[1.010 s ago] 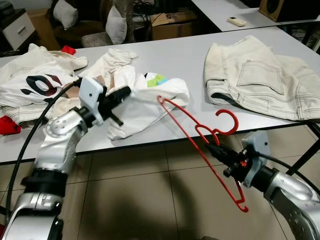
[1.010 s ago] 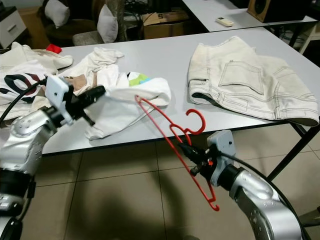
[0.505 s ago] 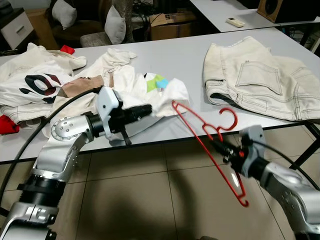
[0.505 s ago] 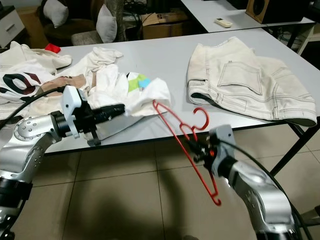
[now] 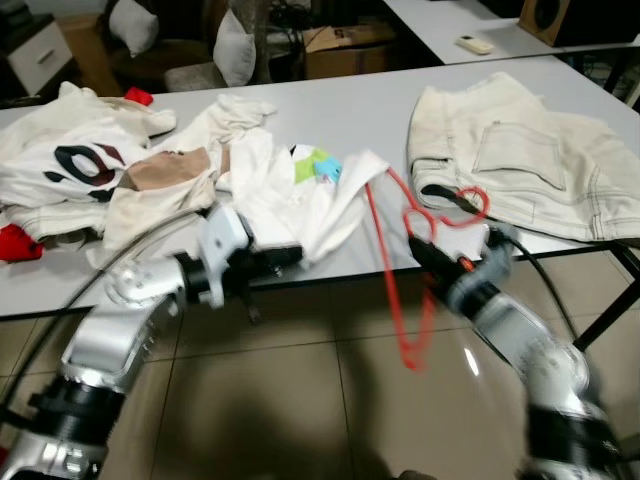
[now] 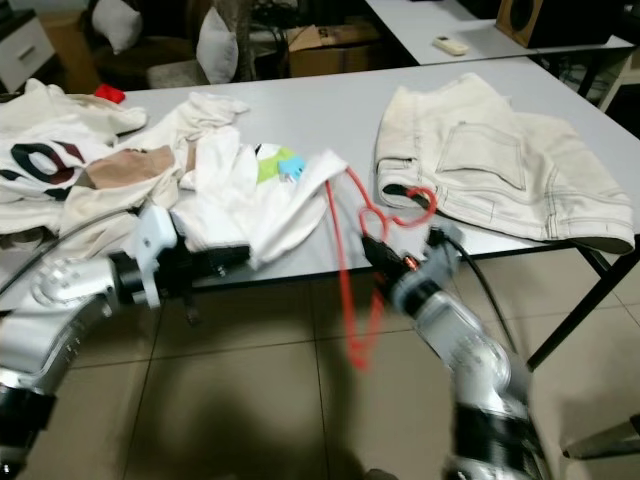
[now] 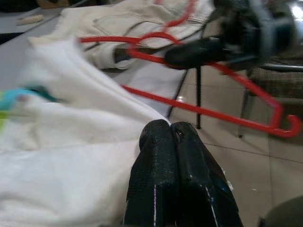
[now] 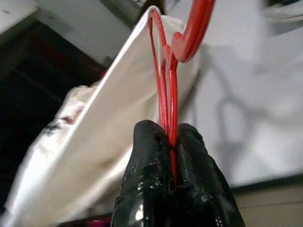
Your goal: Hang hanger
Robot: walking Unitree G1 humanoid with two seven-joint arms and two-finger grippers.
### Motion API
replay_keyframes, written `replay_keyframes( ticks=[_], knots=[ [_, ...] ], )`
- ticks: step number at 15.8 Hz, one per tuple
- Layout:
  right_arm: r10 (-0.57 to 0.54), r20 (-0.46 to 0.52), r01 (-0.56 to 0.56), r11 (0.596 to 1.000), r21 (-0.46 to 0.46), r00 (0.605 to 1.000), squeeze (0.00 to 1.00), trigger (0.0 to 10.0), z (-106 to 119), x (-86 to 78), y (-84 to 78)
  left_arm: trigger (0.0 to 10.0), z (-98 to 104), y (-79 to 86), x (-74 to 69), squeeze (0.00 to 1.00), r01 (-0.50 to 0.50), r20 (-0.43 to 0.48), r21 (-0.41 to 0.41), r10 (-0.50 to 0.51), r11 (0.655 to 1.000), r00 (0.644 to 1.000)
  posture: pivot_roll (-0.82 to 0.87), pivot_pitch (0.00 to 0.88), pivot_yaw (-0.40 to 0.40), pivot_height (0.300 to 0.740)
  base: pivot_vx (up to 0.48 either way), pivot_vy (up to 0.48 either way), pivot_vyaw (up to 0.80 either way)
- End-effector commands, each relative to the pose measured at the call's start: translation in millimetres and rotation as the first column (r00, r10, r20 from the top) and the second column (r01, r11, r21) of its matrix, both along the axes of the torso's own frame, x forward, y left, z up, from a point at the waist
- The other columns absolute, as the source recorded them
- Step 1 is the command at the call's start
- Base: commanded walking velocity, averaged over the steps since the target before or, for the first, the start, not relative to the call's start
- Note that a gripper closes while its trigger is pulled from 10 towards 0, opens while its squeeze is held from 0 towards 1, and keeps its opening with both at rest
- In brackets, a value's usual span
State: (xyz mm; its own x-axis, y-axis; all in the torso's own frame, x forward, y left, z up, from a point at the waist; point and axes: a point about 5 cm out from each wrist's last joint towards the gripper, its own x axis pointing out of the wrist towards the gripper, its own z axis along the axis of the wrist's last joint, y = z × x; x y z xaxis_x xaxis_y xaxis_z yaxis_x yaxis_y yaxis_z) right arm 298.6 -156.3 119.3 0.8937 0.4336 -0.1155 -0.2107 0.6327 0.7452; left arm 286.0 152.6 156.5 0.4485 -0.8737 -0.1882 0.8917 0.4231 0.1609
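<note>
I see the long grey surface (image 5: 360, 120) running across my head views, its near edge just in front of me above the tiled floor (image 5: 300, 400). Pale trousers (image 5: 520, 160) lie flat at its right end, and a heap of light clothes (image 5: 90, 170) with a black-and-red print covers the left end. Between them sits the white garment (image 5: 300, 200), with a green and blue patch, draped to the near edge. My left claw (image 5: 285, 257) is at that edge, its fingers (image 7: 163, 184) pressed together on the garment's hem; in the left wrist view the white cloth bunches right beside them. My right claw (image 5: 425, 255) is in front of the trousers, just off the surface edge, clenched on the red hanger (image 5: 400, 270): in the right wrist view both pads (image 8: 149, 179) squeeze the thin red wire just below the hook. The hanger is tilted, its upper end touching the garment's right corner, its hook near the trousers' waistband and its lower end hanging below the surface edge over the floor. Both head views are motion-blurred around the right arm.
</note>
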Motion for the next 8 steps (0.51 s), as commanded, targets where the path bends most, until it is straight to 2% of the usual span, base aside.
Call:
replay_keyframes(
  ticks=[1,2,4,6,7,8],
  knots=[
    [-0.028,-0.017,0.030,0.993,0.115,0.999,0.00,10.0,4.2,8.3,4.9,0.0,2.6,-6.2,-3.0,0.00,0.034,0.002,0.000,-0.034,0.999,0.999,-0.06,0.000,0.083,0.740,0.000,0.000,0.00],
    [-0.059,-0.038,0.067,0.961,0.267,0.998,0.00,10.0,10.1,19.3,14.1,0.0,1.7,-14.7,-2.5,0.00,0.042,0.015,0.001,-0.042,0.999,0.999,-0.04,0.000,0.085,0.740,0.000,0.000,0.00],
    [-0.087,-0.105,0.127,0.878,0.461,0.991,0.00,10.0,16.6,35.1,28.9,0.0,-1.4,-30.7,-2.9,0.00,0.080,0.039,0.013,-0.080,0.997,0.996,-0.03,0.000,0.090,0.740,0.000,0.000,0.00],
    [-0.068,-0.138,0.135,0.817,0.561,0.988,0.00,10.0,24.0,46.8,45.7,0.0,-8.7,-41.0,-9.8,0.00,0.137,0.022,0.034,-0.138,0.990,0.990,-0.01,0.000,0.094,0.740,0.000,0.000,0.00],
    [-0.066,-0.151,0.144,0.790,0.596,0.986,0.00,10.0,27.4,52.2,52.7,0.0,-13.7,-43.9,-13.0,0.00,0.167,0.024,0.074,-0.169,0.983,0.985,-0.01,0.000,0.098,0.740,0.000,0.000,0.00],
    [-0.067,-0.153,0.145,0.796,0.588,0.986,0.00,10.0,27.8,54.3,55.4,0.0,-12.7,-45.9,-13.9,0.00,0.170,0.019,0.052,-0.171,0.984,0.985,-0.01,0.000,0.098,0.740,0.000,0.000,0.00]
  ],
)
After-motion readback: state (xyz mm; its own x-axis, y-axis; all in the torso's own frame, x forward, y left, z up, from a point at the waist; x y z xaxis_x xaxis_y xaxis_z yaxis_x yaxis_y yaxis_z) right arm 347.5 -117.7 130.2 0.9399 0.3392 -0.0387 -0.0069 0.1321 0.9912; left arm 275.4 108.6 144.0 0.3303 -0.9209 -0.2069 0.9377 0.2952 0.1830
